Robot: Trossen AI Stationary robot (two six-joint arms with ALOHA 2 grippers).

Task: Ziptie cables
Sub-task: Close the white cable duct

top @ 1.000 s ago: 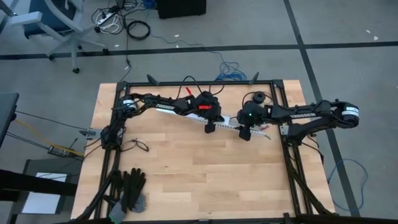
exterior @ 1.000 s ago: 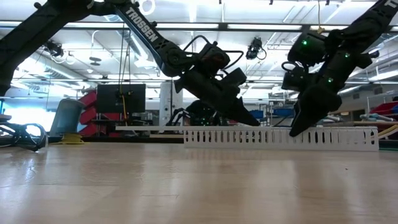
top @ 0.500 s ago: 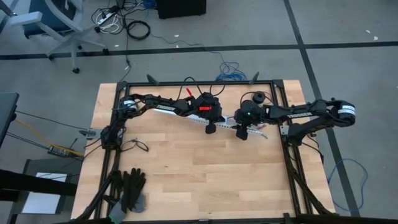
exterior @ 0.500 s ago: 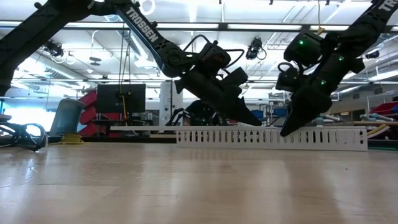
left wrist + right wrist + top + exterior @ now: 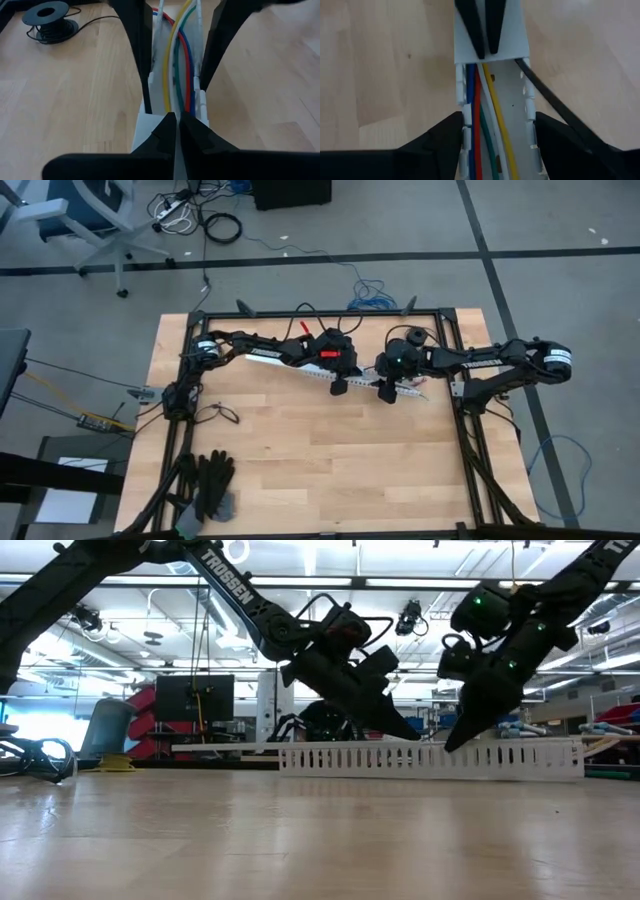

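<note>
I work near the far side of the wooden table (image 5: 300, 450), and most of its near half lies bare, apart from a dark pair of gloves (image 5: 208, 485) by the left near corner and a pair of glasses a little farther in. A black frame (image 5: 470, 450) runs along the table's edges, so my arms reach in over it from either side. The long white slotted channel (image 5: 430, 758) lies slantwise across the far middle of the table, and both my tools meet over it. My left gripper (image 5: 176, 131) has its fingers pressed together, tips pointing down onto the channel partway along it, holding nothing that I can make out. My right gripper (image 5: 492, 135) stands apart, one finger (image 5: 435, 145) outside each wall of the channel, straddling it from the other side; I cannot tell whether the fingers touch the walls. The cables (image 5: 176, 65) lie inside the channel, running lengthwise side by side: yellow, green, blue, red and white, between the two slotted walls. They pass directly under my right gripper and run toward the closed tips of my left. A thin black strip (image 5: 555, 107) crosses one wall of the channel at a slant. On the table beyond, a dark spool (image 5: 49, 14) sits well apart from the channel.
</note>
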